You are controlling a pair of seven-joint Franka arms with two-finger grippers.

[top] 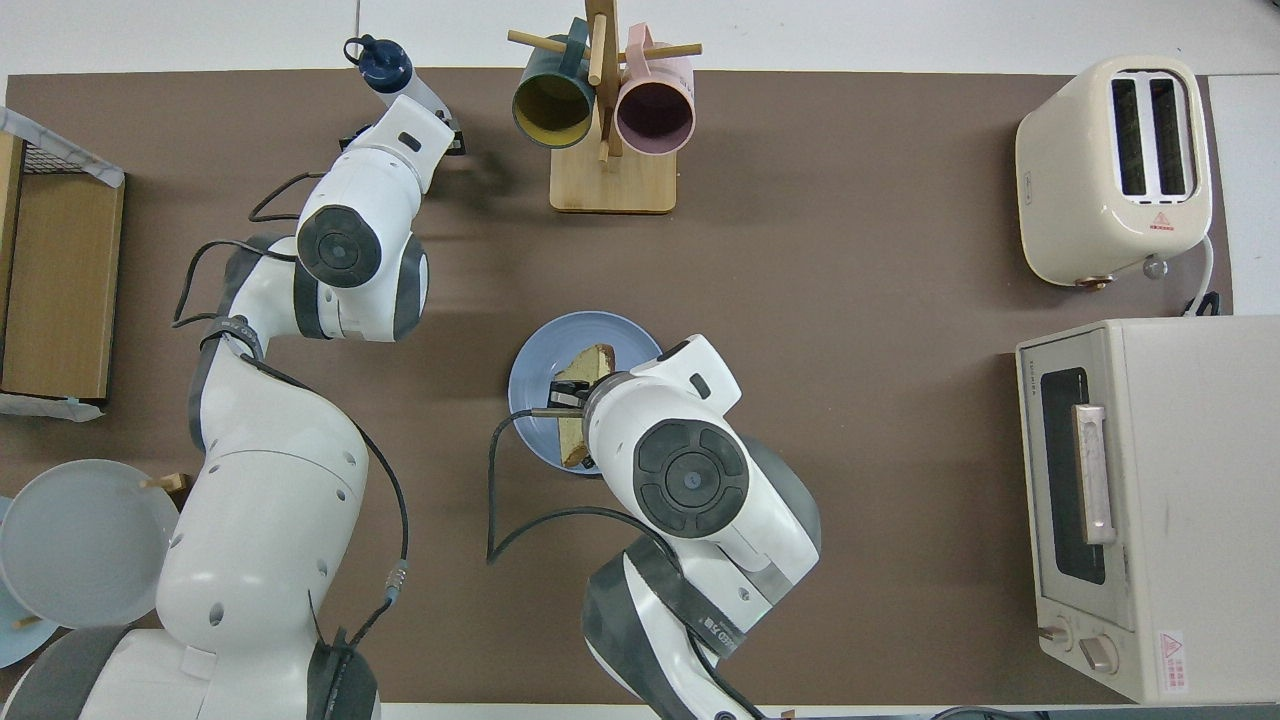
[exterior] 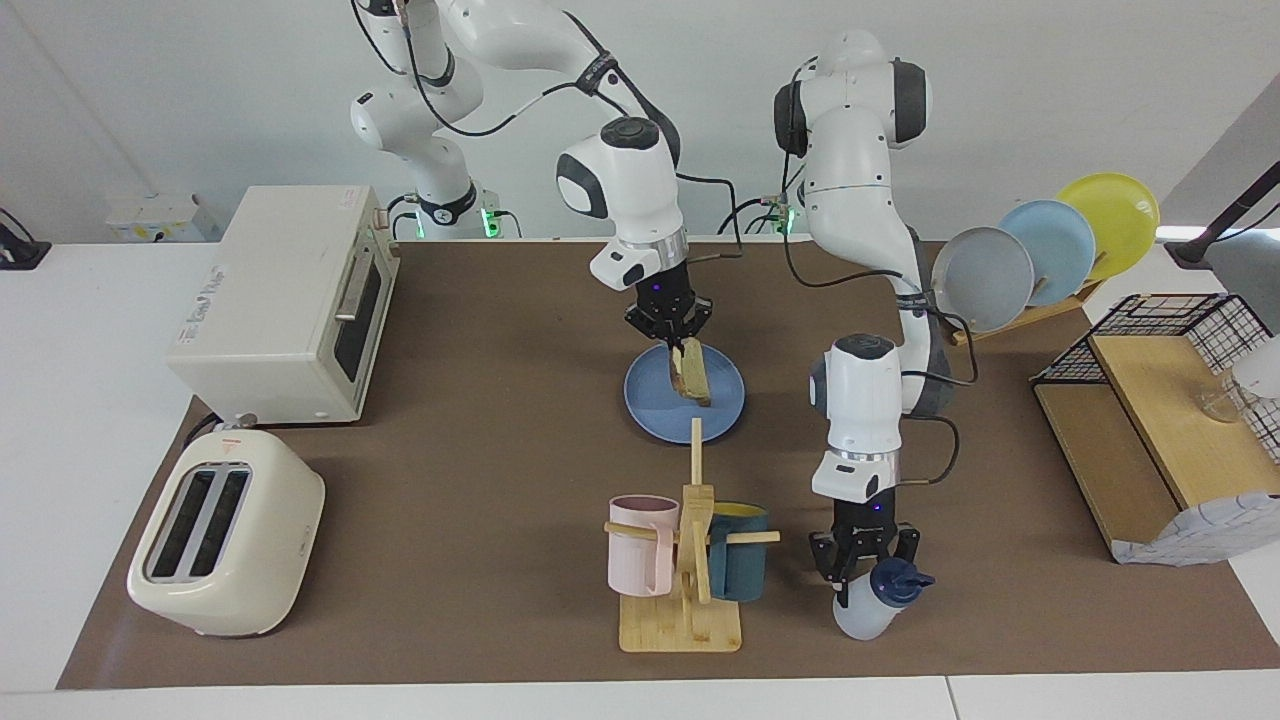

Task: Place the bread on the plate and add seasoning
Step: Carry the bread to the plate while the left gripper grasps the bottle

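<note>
My right gripper is shut on the top edge of the bread, a tan toast slice with a brown crust. The slice hangs on edge over the blue plate, its lower corner at or just above the plate. In the overhead view the bread shows on the plate beside that gripper. My left gripper is closing on the seasoning bottle, whitish with a navy cap. The bottle is tilted beside the mug rack, toward the left arm's end, and also shows in the overhead view.
A wooden mug rack with a pink and a teal mug stands farther from the robots than the plate. A cream toaster and a toaster oven stand at the right arm's end. Upright plates and a wire shelf stand at the left arm's end.
</note>
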